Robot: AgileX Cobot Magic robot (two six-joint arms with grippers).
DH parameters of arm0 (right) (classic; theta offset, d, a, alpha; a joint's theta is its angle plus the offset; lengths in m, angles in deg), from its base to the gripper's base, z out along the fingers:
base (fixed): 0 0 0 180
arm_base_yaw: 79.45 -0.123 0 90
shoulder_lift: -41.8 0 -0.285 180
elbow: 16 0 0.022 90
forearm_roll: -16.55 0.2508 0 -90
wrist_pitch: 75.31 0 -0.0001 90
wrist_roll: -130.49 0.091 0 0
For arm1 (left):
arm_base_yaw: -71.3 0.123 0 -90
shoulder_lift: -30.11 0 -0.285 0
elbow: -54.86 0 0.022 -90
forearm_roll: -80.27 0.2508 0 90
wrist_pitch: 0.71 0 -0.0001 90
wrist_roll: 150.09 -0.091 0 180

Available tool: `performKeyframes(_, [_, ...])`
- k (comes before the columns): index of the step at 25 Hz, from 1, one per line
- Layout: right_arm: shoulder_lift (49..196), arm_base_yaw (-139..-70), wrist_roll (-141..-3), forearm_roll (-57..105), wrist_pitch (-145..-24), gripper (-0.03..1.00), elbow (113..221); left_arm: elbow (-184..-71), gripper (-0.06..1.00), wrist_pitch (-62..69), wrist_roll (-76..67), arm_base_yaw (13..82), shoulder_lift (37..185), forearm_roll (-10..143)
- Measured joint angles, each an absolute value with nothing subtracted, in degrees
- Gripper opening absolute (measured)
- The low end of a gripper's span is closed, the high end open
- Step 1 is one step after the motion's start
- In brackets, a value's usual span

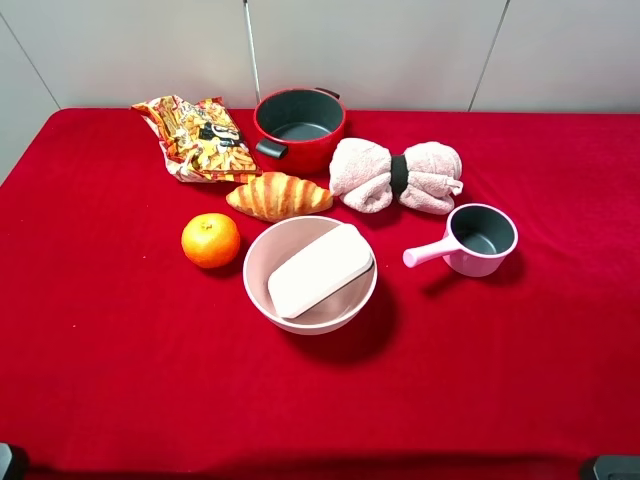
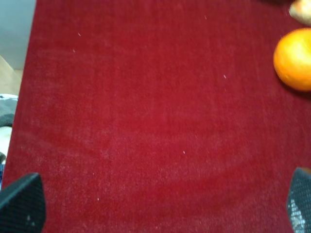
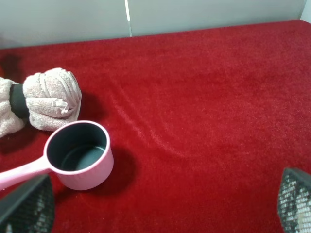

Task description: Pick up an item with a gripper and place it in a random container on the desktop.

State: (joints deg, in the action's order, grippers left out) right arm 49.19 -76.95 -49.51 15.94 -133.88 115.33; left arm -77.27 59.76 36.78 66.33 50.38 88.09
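Observation:
The flat white box (image 1: 320, 270) lies slantwise inside the pale pink bowl (image 1: 310, 322), at the middle of the red desktop (image 1: 120, 350). In the high view only dark corners of the arms show at the bottom left (image 1: 10, 462) and bottom right (image 1: 612, 467), both far from the bowl. My left gripper (image 2: 160, 206) is open and empty over bare red cloth, its fingertips (image 2: 24, 204) wide apart. My right gripper (image 3: 165, 204) is open and empty, its fingertips (image 3: 29, 206) also wide apart. Neither wrist view shows the box or the bowl.
An orange (image 1: 210, 240) (image 2: 295, 59) sits left of the bowl and a croissant (image 1: 279, 196) behind it. A snack bag (image 1: 197, 137) and a red pot (image 1: 298, 125) stand at the back. A rolled pink towel (image 1: 397, 176) (image 3: 48, 99) and a small pink saucepan (image 1: 478, 240) (image 3: 77, 154) are to the right.

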Motion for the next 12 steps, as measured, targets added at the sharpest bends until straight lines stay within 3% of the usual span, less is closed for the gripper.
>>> performKeyframes(12, [49.2, -76.9, -49.5, 15.9, -133.9, 0.69, 115.3, -76.0, 0.99, 59.7, 35.6, 68.4, 37.9, 87.7])
